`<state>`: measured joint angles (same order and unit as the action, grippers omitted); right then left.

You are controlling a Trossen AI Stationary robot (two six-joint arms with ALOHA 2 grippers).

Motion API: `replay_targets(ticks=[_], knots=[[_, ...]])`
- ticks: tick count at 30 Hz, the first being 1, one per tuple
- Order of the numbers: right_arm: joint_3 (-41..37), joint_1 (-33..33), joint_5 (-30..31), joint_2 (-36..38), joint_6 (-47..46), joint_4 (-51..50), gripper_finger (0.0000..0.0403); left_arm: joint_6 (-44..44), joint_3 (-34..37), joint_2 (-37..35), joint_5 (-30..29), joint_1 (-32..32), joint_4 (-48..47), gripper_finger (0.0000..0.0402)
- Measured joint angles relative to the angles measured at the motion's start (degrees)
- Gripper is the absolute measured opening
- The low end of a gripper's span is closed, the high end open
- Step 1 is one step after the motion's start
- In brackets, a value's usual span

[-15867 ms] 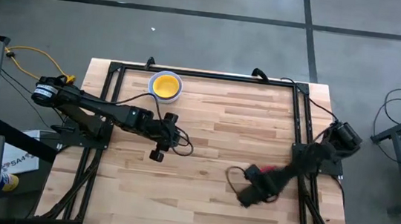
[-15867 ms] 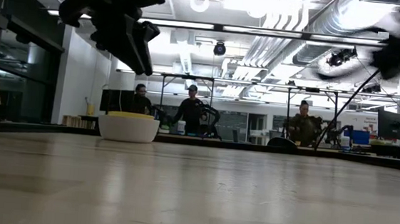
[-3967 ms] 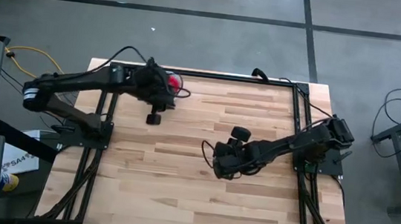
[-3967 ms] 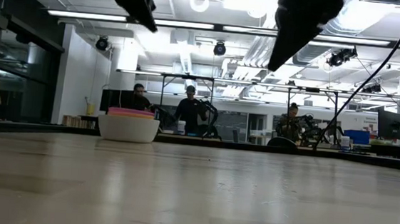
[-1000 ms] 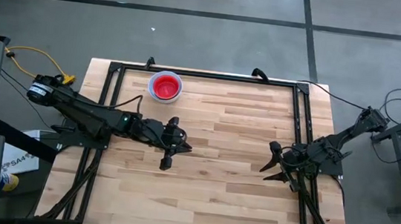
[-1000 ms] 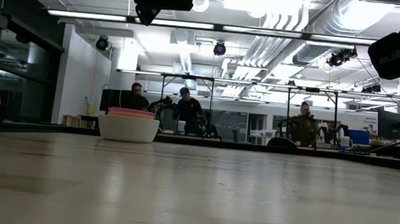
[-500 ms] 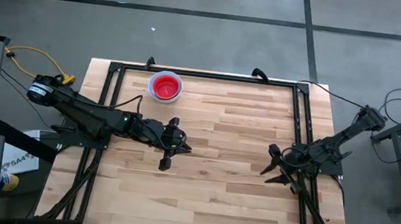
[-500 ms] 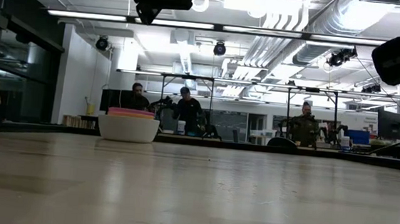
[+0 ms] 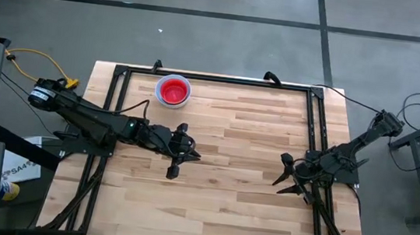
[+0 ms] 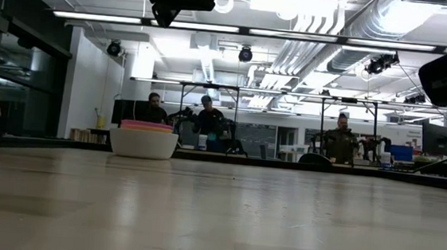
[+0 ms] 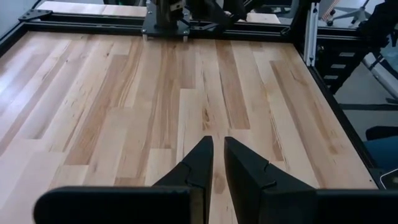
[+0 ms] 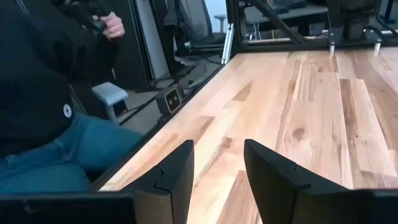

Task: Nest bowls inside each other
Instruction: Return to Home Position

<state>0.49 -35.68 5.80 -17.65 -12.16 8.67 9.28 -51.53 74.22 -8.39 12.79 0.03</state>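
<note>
Looking past the left gripper (image 11: 217,146), I see its fingers (image 11: 199,163) drawn almost together with only a thin slit between them and nothing held. It hangs over bare wood left of the table's (image 9: 247,207) middle. The right gripper (image 12: 217,155) sits low by the right edge, fingers partly open, also empty.

The bowls (image 9: 174,91) stand nested by the far rail on the left side, well apart from both grippers. The red bowl (image 9: 173,92) is innermost. In the low view the white bowl (image 10: 143,144) is outermost, with pink and yellowish rims just above its lip. Blue and purple I cannot make out.

I judge the nesting done and only parking left. My worry is the left arm folding back. An elbow brushing that corner would skid such light, smooth plastic across the wood or off the edge. A person (image 12: 43,87) is just beside the front edge, so a wide swing there is risky too.

The bowls look round and thin-walled. The table is pale wooden strips with darker grain inside a black metal frame (image 9: 214,79).
</note>
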Motion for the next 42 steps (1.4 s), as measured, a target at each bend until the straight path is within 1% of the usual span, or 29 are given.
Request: replay_targets(ticks=[7, 23, 26, 32, 38, 40, 42], knots=[[-0.02, 0.0, -0.02, 0.0, 0.0, -5.88, 0.0135, 0.0, 0.0, 0.0, 0.0, 0.01, 0.0, 0.0042], [-0.07, 0.04, -0.15, -0.01, 0.0, -6.34, 0.0135, 0.01, -0.02, 0.0, 0.04, 0.0, -0.15, 0.0042], [-0.07, 0.04, -0.13, -0.02, 0.0, -6.34, 0.0135, -0.08, -0.04, 0.0, 1.61, -0.01, -0.15, 0.0042], [-0.08, 0.04, -0.04, -0.02, 0.0, -6.34, 0.0135, -2.2, -0.04, 0.0, 3.3, 0.01, -0.15, 0.0042], [-0.09, 0.04, -0.02, -0.02, 0.0, -6.32, 0.0135, -7.2, -0.09, 0.0, 3.2, 0.49, -1.83, 0.0042], [-0.09, 0.04, -0.02, -0.02, 0.0, -6.32, 0.0135, -7.72, -0.09, -0.01, 3.29, 0.94, -3.45, 0.0042], [-0.11, 0.04, 0.0, -0.02, 0.0, -6.32, 0.0135, -7.86, 0.72, -0.04, 2.17, 1.88, -4.06, 0.0042]])
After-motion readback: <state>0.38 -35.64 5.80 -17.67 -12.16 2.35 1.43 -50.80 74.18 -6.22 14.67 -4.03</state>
